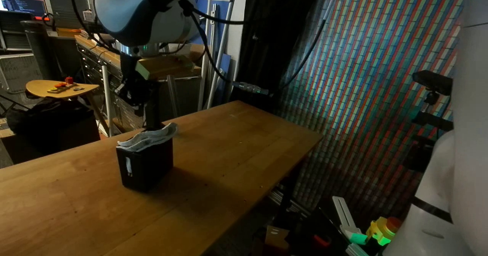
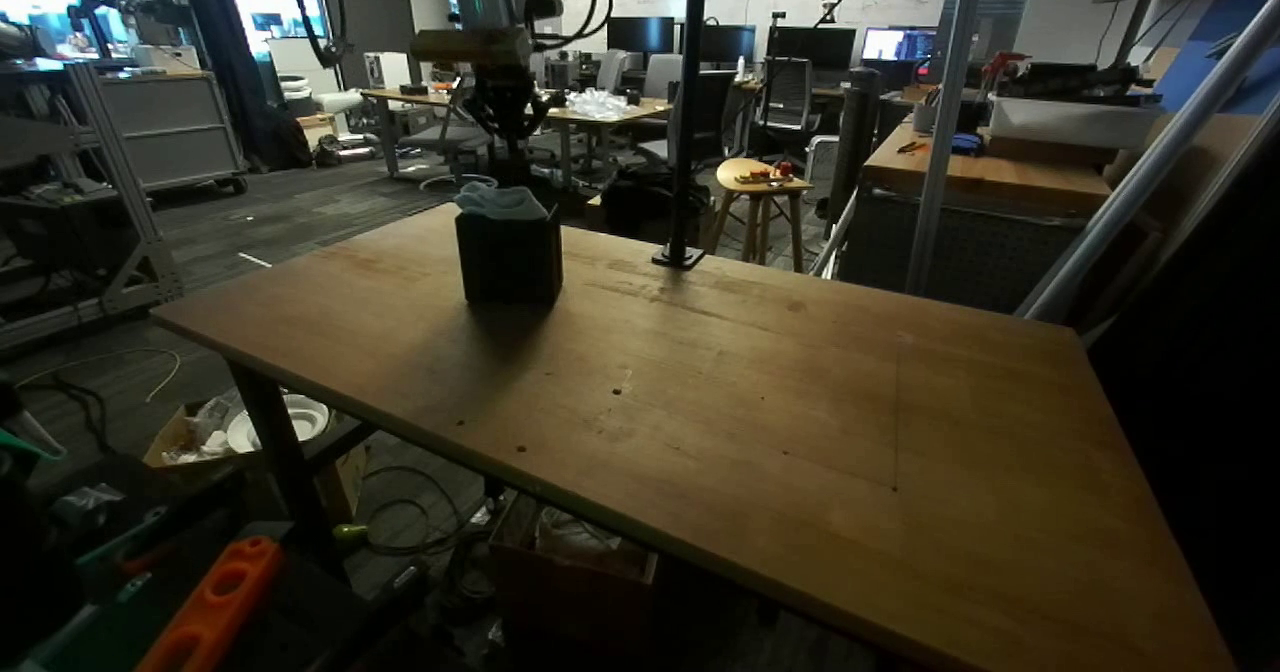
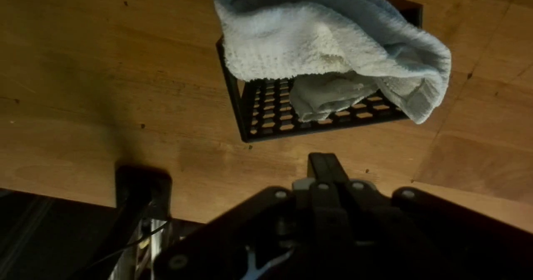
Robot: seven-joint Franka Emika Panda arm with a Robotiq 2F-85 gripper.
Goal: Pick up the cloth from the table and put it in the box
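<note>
Seemingly soft and light, the cloth (image 3: 300,42) over the box (image 1: 157,162) suits pinching at its wrist-view four-o'clock corner (image 3: 422,105); gripper (image 3: 323,161) empty, tips together.

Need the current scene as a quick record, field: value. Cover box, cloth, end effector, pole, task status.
box: black, open-topped, upright on the wooden table
cloth: pale, bunched across the box opening; part dips inside, part stands above the rim, one end pokes past it
end effector: fingers together, nothing gripped, raised above the table, apart from the cloth
pole: black, vertical, at a table edge
task status: cloth partly in; probably needs a push down
</note>
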